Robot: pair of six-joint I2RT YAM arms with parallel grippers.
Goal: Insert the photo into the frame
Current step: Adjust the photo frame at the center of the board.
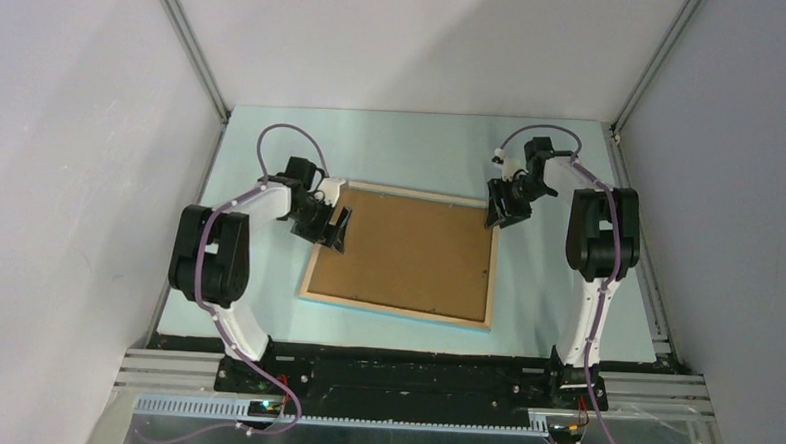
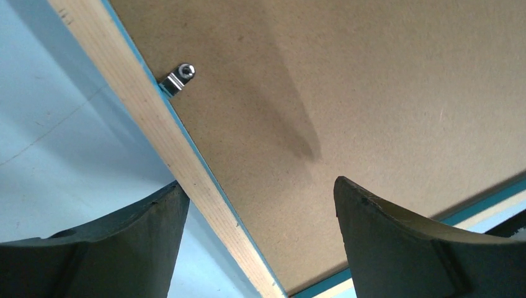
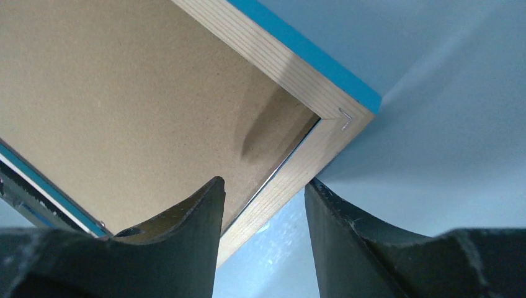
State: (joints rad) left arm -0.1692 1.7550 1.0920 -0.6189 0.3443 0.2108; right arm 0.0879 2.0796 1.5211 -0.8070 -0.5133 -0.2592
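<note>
The frame [image 1: 395, 310] and its brown backing board [image 1: 408, 248] fill the middle of the table [image 1: 412, 143], leaving a broad bare strip along the far side and broader ones left and right, with a narrow one near. The left gripper [image 1: 337, 232] stands wide apart astride the left rail, with a small metal clip [image 2: 180, 77] jutting over the board just beyond it. The right gripper [image 1: 497, 215] straddles the far right corner, jaws apart, and the side walls [image 1: 81, 168] hem in both flanks.
</note>
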